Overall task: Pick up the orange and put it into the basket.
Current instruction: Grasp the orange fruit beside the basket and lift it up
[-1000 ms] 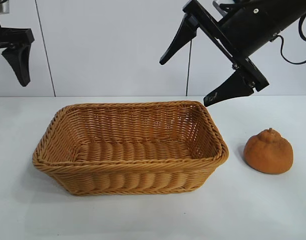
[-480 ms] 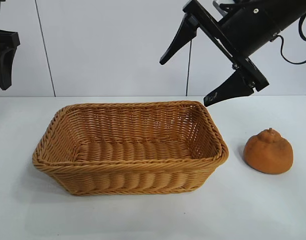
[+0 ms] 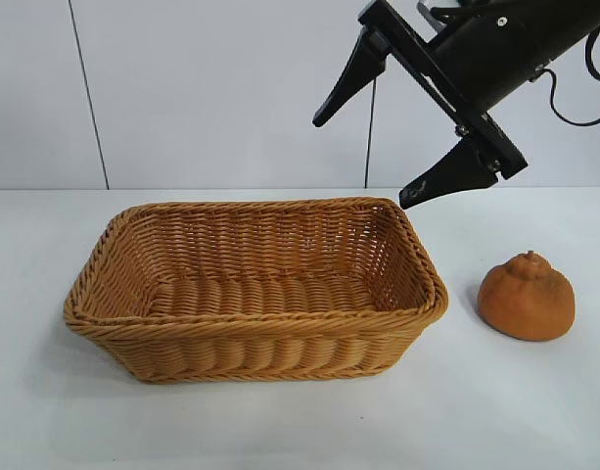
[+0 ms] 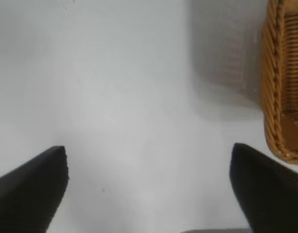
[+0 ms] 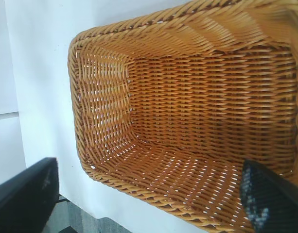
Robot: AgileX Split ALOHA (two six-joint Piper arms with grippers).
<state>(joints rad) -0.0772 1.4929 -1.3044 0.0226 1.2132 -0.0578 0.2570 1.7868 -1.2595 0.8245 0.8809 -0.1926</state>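
Flat matte white worktop (image 3: 280,431), evenly lit, soft shadows only. Behind it a pale grey-white panelled wall (image 3: 221,88), two thin dark vertical seams (image 3: 87,88) dividing the panels.

orange (image 3: 526,297): dull orange-brown, bumpy skin, round and squat, little knob on top pointing up, sits on the white table, near the basket's right end, not touching it | basket (image 3: 254,328): big, long, woven, honey-tan, sloping sides, braided rim, stands upright in the middle, nothing inside
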